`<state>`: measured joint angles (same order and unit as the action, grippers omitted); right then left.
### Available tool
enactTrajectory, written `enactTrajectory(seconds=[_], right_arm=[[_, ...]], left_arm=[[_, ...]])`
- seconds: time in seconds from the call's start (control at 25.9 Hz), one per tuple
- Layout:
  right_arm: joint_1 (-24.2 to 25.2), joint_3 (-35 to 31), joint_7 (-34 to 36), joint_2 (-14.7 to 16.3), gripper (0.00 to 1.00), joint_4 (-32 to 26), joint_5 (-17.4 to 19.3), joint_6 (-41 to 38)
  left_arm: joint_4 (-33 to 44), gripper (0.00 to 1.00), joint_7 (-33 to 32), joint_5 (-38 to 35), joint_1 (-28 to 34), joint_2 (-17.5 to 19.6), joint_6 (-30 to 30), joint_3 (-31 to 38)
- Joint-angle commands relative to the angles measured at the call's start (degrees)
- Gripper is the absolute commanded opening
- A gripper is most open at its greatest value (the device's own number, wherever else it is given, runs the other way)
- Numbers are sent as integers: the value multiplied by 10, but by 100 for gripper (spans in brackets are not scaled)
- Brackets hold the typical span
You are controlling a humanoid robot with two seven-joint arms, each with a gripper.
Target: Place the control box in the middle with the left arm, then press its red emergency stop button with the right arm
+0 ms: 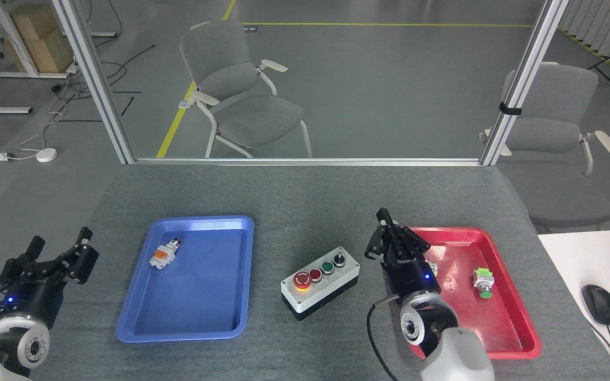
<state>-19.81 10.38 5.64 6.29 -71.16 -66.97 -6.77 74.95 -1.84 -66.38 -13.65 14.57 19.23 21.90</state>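
1. Head view shows the control box (320, 282) lying on the bare grey desk (305, 196), between the blue tray (141, 328) and the red tray (517, 338), touching neither. We judge the placing step done.

2. Pressing is the step in hand. The red emergency stop button (302, 280) sits at the box's left end, beside a smaller red button, a green one and a black knob.

3. Our right tool (389, 228) hangs just right of the box, over the red tray's near-left edge, its fingers drawn close together with nothing between them.

4. Our left tool (56, 254) is well left of the box, beyond the blue tray, its fingers spread wide and empty.

5. Next, we judge, the right tool has to travel left across the whole top of the box, centre over the red mushroom cap, and push straight down; drifting short would strike the neighbouring buttons.

6. Loose switch parts lie in both trays, away from the box.
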Motion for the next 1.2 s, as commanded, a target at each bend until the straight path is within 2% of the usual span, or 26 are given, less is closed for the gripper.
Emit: enactTrajectory(seconds=[0.0, 0.27, 0.46, 0.69, 0.96, 1.04, 1.16], right_arm=[[-16, 66, -3, -15, 0, 33, 3, 19], [1, 86, -83, -21, 0, 45, 3, -18], [7, 88, -85, -37, 0, 69, 3, -15], [-14, 100, -79, -68, 0, 150, 2, -8], [-22, 100, -78, -75, 0, 176, 3, -6], [-22, 101, -78, -79, 0, 179, 3, -6], [-22, 103, -78, -80, 0, 192, 3, -7]], left_arm=[[-5, 99, 3, 1, 3, -2, -3, 2], [-4, 99, 3, 1, 9, -2, -5, 10], [1, 99, 3, 0, 11, -20, -2, 14], [9, 99, 3, 0, 11, -35, -2, 13], [7, 99, 2, -2, 11, -39, -10, 13], [8, 99, 2, -5, 11, -39, -29, 11], [8, 99, 3, -6, 11, -60, -66, 9]])
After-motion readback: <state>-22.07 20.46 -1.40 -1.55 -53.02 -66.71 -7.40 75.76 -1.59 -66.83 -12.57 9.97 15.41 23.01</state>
